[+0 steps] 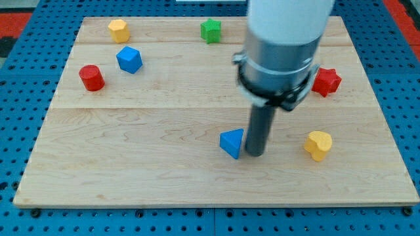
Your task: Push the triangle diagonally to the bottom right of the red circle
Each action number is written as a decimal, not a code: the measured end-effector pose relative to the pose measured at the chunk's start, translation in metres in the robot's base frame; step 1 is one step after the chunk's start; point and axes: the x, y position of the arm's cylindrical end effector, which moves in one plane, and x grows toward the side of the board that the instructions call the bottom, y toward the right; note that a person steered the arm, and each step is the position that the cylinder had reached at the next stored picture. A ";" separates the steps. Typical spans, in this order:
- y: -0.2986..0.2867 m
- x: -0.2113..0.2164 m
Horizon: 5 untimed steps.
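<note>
Mostly done I'd say: blue triangle point(231, 143) sits lower-middle, well down-right of the red circle point(92, 77), my tip point(254, 154) touching its right side, no fingers, holding nothing.

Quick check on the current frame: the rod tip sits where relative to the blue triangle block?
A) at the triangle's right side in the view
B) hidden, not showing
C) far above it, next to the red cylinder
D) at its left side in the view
A: my tip stands right against the view's right side of the blue triangle block, with the yellow heart-shaped block further to the right.
</note>
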 end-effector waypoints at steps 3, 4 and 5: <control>-0.034 -0.017; -0.062 -0.002; -0.072 -0.019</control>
